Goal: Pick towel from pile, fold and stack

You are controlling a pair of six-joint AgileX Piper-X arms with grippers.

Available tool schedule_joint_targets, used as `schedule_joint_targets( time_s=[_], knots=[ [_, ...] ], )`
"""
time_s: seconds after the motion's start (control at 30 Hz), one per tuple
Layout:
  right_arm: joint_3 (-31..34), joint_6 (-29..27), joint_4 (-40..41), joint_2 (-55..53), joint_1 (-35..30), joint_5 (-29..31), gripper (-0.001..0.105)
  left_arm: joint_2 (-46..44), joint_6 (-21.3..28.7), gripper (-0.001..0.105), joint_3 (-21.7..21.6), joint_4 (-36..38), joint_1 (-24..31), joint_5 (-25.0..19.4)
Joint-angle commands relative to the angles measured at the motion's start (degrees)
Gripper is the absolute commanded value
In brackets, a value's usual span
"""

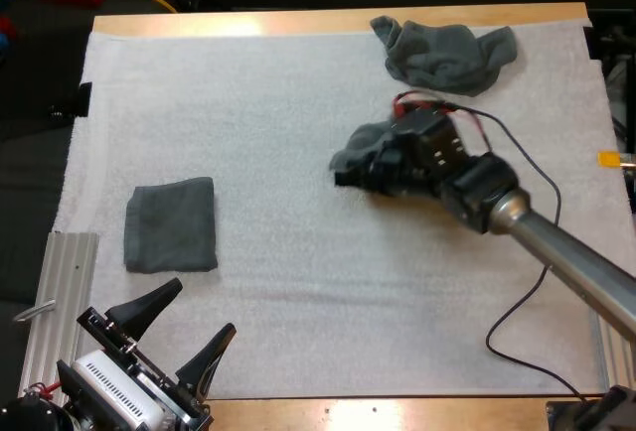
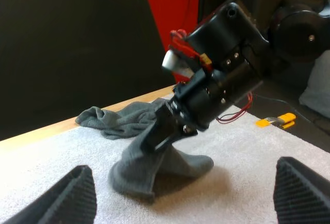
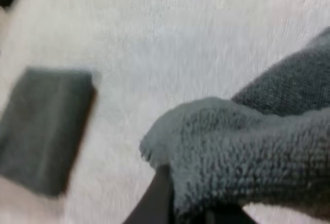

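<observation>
Towel [image 1: 360, 140] pinched in the right gripper [image 1: 345, 175] wants spreading flat on the mat [image 1: 298, 292], clear of pile [image 1: 447, 54] and folded towel [image 1: 171, 224]; left gripper [image 1: 201, 309] stands wide open.

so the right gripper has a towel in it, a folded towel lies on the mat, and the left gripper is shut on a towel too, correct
No: the left gripper is open and holds nothing, as the high view shows. The right gripper does have a towel in it, and a folded towel lies on the mat.
</observation>
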Motion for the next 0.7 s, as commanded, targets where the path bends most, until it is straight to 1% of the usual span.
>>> schedule_joint_targets(
  time_s=[0.0,0.2,0.43,0.53,0.6,0.67],
  knots=[
    [-1.2,-2.2,1.6,-0.4,1.1,1.5,0.002,0.1,-0.7,0.069,-0.4,-0.3,-0.3,0.4],
    [-4.1,-5.5,5.6,-0.4,6.8,6.2,0.002,0.1,-0.9,0.069,-0.4,-0.3,-0.3,0.4],
    [-4.5,-9.1,10.4,-0.4,12.2,12.5,0.002,0.1,-0.9,0.069,-0.4,-0.3,-0.3,0.4],
    [-4.5,-10.1,11.3,-0.4,13.8,12.8,0.002,0.1,-0.9,0.069,-0.4,-0.3,-0.3,0.4],
    [-4.5,-10.1,11.5,-0.4,14.8,12.8,0.007,0.1,-0.9,0.069,-0.4,-0.3,-0.3,0.4],
    [-4.5,-10.1,11.6,-0.4,15.6,12.7,0.015,0.1,-0.9,0.069,-0.4,-0.3,-0.3,0.4]
  ],
)
